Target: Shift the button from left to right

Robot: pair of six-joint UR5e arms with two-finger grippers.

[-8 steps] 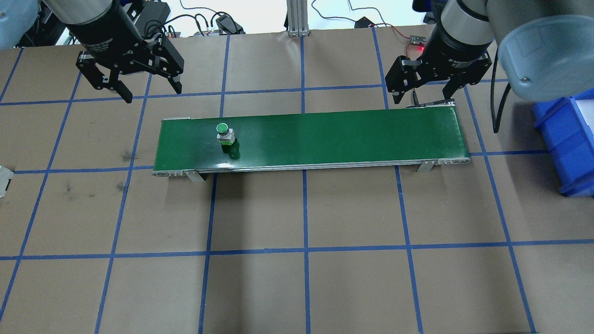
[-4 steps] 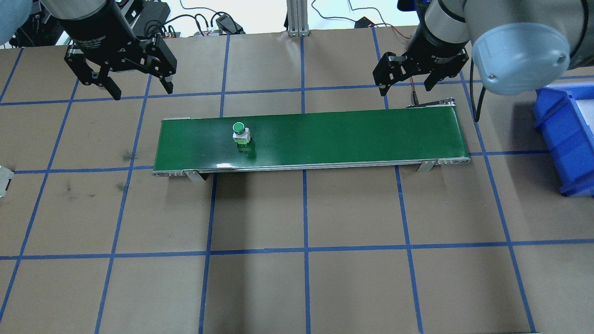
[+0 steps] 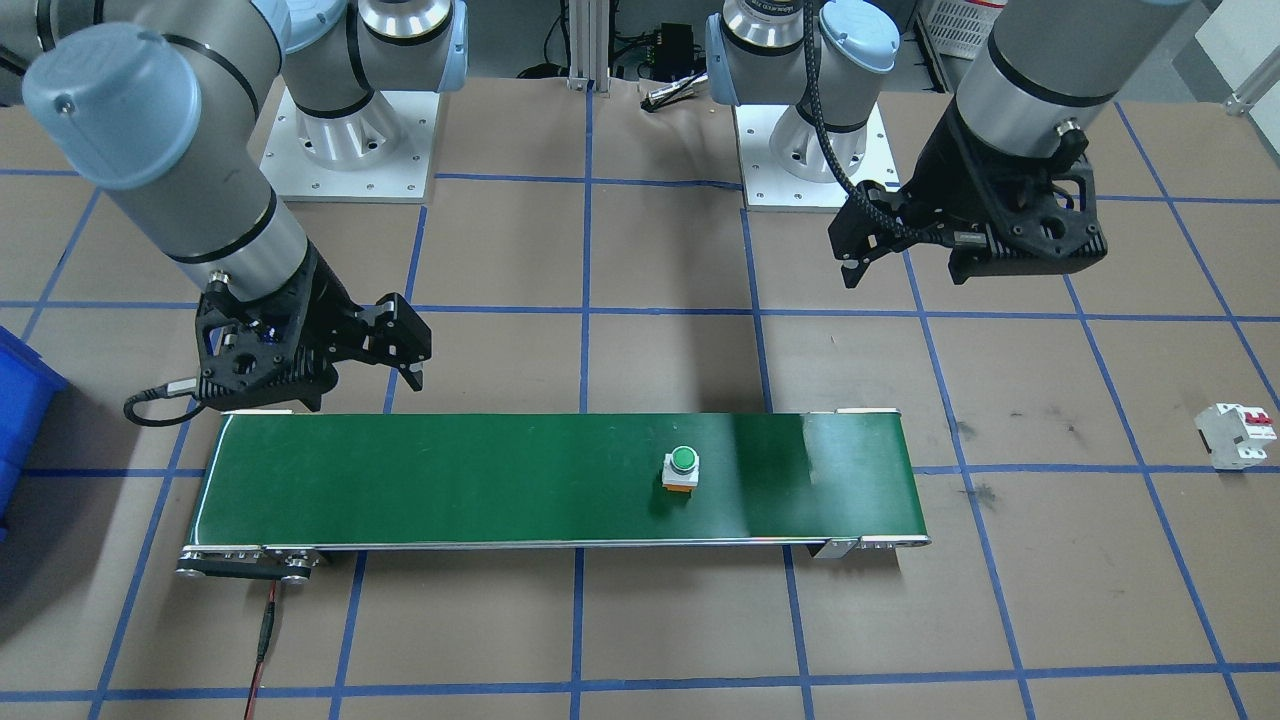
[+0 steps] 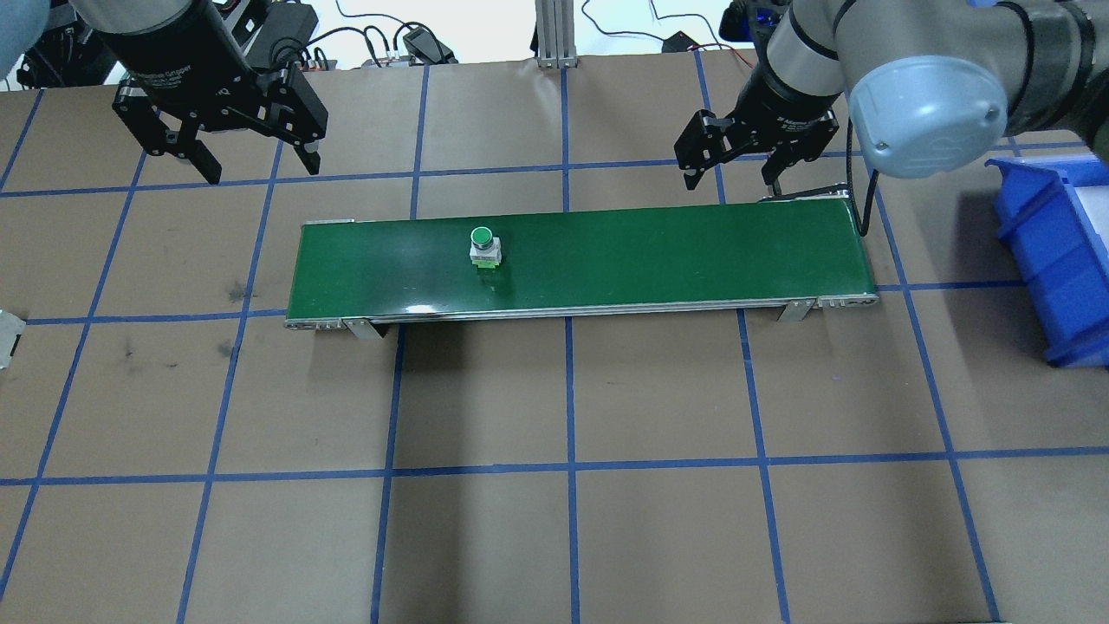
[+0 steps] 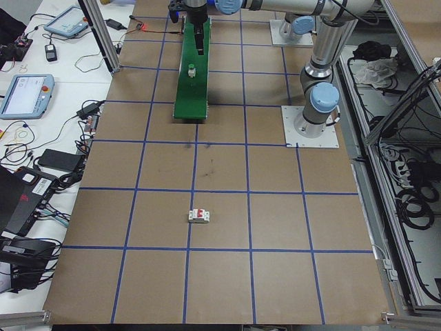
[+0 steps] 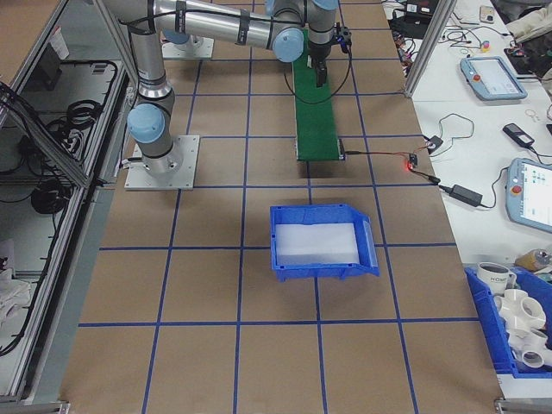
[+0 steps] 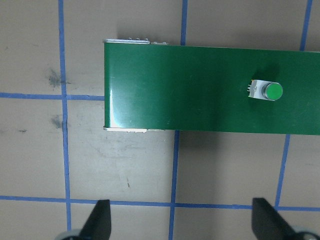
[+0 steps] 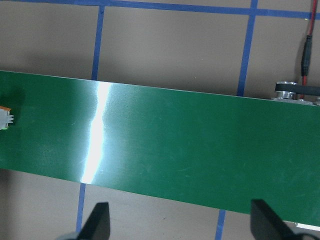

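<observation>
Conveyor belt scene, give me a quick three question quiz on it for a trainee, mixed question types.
1. True or false: the button stands upright on the green belt, and no claw touches it.
2. Multiple choice: what lies off the belt on the table at the robot's left end? A) a white breaker with red toggles B) a second green button C) a screwdriver
3. Fill in: the left claw and the right claw are both ____, holding nothing.

Key
1. True. The button sits alone on the belt, nearer its left end.
2. A. The breaker rests on the brown table.
3. Open. Both hang beyond the belt's far edge.
</observation>
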